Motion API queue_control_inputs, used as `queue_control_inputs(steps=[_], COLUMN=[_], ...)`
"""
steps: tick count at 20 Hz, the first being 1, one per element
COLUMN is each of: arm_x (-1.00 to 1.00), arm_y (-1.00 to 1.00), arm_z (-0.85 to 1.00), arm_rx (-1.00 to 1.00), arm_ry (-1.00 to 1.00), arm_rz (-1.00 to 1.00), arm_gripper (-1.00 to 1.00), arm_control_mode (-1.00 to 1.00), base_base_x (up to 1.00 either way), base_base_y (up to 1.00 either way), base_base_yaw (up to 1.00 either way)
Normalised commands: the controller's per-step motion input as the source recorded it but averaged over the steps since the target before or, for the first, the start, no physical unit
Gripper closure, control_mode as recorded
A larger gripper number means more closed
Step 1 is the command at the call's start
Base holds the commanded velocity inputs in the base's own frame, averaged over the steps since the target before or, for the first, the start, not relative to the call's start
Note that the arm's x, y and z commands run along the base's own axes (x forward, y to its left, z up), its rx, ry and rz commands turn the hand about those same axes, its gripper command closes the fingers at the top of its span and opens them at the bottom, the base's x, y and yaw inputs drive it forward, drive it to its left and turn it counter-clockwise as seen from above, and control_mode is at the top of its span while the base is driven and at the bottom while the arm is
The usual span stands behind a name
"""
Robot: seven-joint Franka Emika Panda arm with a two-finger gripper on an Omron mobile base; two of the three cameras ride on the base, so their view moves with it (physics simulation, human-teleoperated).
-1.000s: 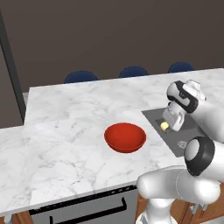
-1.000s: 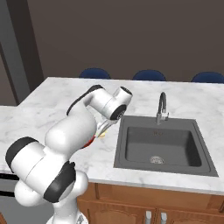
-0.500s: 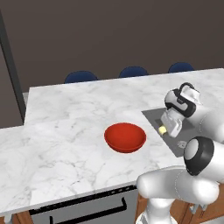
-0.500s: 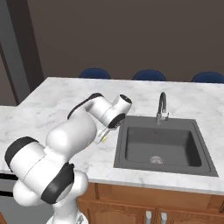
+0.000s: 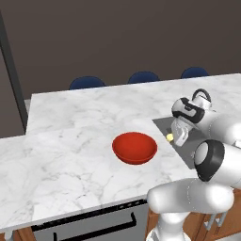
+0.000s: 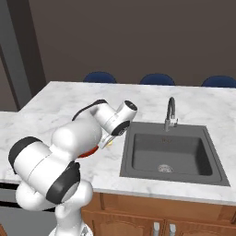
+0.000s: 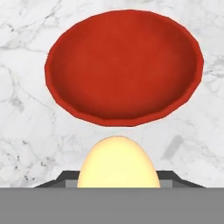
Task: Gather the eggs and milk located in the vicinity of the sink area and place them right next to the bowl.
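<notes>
a white marble counter (image 5: 75,155) runs across a dim kitchen with a dark wall behind and three blue chair backs (image 5: 87,83) showing past its far edge. set into the counter is the sink (image 6: 173,154), a dark grey rectangular basin with a round drain and a dark curved faucet (image 6: 169,113) at its back rim.

the egg (image 7: 117,162) is pale yellow, smooth and matte, with no markings. in the hand view its long axis runs up and down the picture, the narrower rounded end pointing toward the bowl (image 7: 124,65); its lower part is cut off by the picture's bottom, so its full length cannot be seen. in the left base view it shows as a small yellow spot (image 5: 170,137) about midway along the left edge of the sink's rim, just under the hand.

the gripper (image 5: 179,136) is lowered over that spot, between the bowl and the basin — its jaws are drawn in narrow and clasp the egg, which sits between them in the hand view. whether the egg is off the counter cannot be told.

the bowl is round, shallow, glossy red and plain, standing upright on bare marble near the sink's left edge — near the egg but apart from it, with a strip of marble between them.
</notes>
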Motion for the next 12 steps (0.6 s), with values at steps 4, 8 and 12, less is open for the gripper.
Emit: queue_control_inputs(steps=[4, 8, 12], arm_x=[0.14, 0.0, 0.0], arm_y=[0.0, 0.0, 0.04], arm_z=[-0.04, -0.21, -0.41], arm_rx=[0.0, 0.0, 0.0], arm_ry=[0.0, 0.0, 0.0], arm_rz=[-0.01, 0.0, 0.01], arm_gripper=[1.0, 1.0, 1.0], arm_control_mode=[-1.0, -1.0, -1.0], base_base_x=[0.0, 0.0, 0.0], base_base_y=[0.0, 0.0, 0.0], base_base_yaw=[0.0, 0.0, 0.0])
